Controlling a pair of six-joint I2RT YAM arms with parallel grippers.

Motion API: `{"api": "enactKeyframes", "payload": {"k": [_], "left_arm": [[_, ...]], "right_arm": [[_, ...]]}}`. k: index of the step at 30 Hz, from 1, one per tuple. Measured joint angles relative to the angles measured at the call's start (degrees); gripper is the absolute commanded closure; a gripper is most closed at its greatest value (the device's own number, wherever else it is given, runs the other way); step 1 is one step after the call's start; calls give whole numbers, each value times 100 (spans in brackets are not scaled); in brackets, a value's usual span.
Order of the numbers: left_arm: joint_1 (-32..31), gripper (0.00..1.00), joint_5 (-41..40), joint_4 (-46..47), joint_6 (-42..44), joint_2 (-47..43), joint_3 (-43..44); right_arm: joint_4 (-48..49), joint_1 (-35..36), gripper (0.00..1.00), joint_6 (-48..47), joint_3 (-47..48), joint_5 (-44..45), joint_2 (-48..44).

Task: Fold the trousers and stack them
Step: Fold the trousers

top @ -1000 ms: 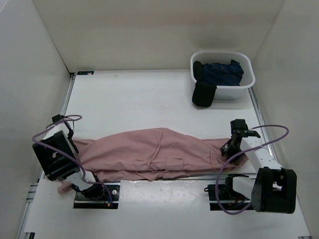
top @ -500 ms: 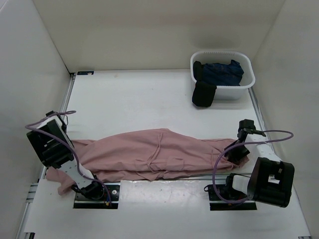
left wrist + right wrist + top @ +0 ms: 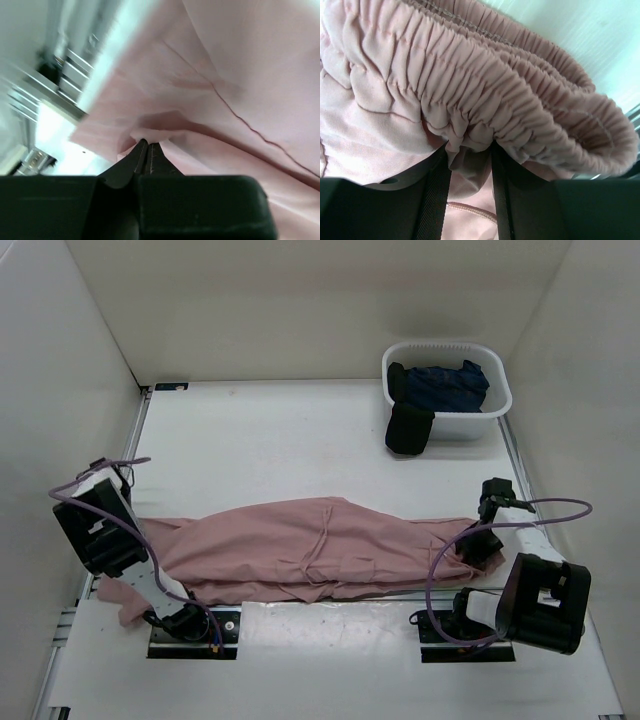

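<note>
The dusty-pink trousers (image 3: 310, 545) lie stretched left to right along the near part of the table, wrinkled. Their leg end is at the left and their gathered waistband (image 3: 520, 95) at the right. My left gripper (image 3: 146, 143) is shut, with a small fold of the thin leg fabric (image 3: 160, 125) pinched at its tips, near the table's left edge. My right gripper (image 3: 470, 150) is at the waist end (image 3: 478, 540), its fingers closed on a bunch of the elastic waistband. A pink drawstring (image 3: 470, 211) lies below, between the fingers.
A white basket (image 3: 447, 345) stands at the back right with dark navy garments (image 3: 445, 385) in it, and a black one (image 3: 410, 430) hangs over its front. White walls close in both sides. The arm bases and a metal rail (image 3: 330, 612) run along the near edge.
My left jaws have closed on the leg fabric after the arm shifted slightly left. The right arm shifted slightly to the right and stayed on the waistband, its jaws narrowing a little.
</note>
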Motion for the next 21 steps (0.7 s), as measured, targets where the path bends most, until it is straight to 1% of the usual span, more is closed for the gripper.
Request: {"api": "enactKeyframes", "payload": {"k": [2, 6, 9, 12, 14, 15, 16, 17, 18, 19, 20, 21], "left_arm": [[-125, 86, -4, -72, -2, -122, 269], [-649, 86, -52, -101, -4, -452, 1130], [-953, 86, -162, -109, -4, -507, 1672], [-1019, 86, -297, -120, -7, -431, 1749], [-999, 86, -407, -142, -7, -264, 1646], [-990, 83, -448, -157, -7, -144, 1569], [-986, 74, -481, -201, -4, 7, 1515], [-984, 62, -511, -214, 2, 177, 1467], [-981, 30, -542, -223, 13, 352, 1440], [-981, 19, -579, -227, 22, 518, 1436], [-979, 11, -612, -214, 13, 660, 1438], [-975, 0, -636, -203, 15, 767, 1445]], "right_arm": [[0, -52, 60, -13, 24, 160, 9], [-4, -223, 60, -17, 131, 435, 177], [-22, -302, 60, -17, 221, 505, 302], [-48, -328, 58, -20, 282, 501, 382], [-52, -332, 54, -46, 328, 514, 439], [-57, -337, 50, -63, 354, 529, 463], [-59, -339, 39, -85, 382, 557, 490], [-52, -345, 36, -107, 411, 581, 505], [-48, -352, 33, -146, 442, 601, 518], [-39, -361, 29, -192, 472, 610, 527], [-42, -365, 29, -238, 514, 610, 531], [-42, -354, 27, -291, 568, 610, 533]]}}
